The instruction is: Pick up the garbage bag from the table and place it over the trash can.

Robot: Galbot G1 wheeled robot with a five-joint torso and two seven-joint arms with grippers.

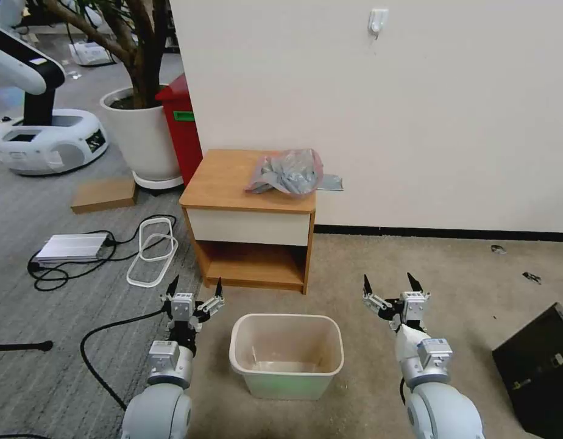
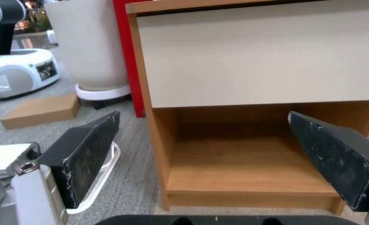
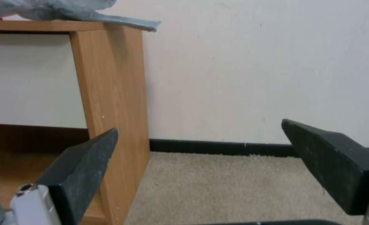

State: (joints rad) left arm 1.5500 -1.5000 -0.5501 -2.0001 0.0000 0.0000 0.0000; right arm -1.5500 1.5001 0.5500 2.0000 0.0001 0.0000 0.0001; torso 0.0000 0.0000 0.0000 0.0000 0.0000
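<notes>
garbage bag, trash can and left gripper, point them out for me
garbage bag (image 1: pixel 289 171), head view, middle of the crumpled plastic
trash can (image 1: pixel 286 370), head view, front rim
left gripper (image 1: pixel 195 291), head view, midway between its open fingers

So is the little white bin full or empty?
Empty, it seems. The trash can stands upright on the carpet, its bare bottom showing; the garbage bag lies crumpled on the table.
</notes>
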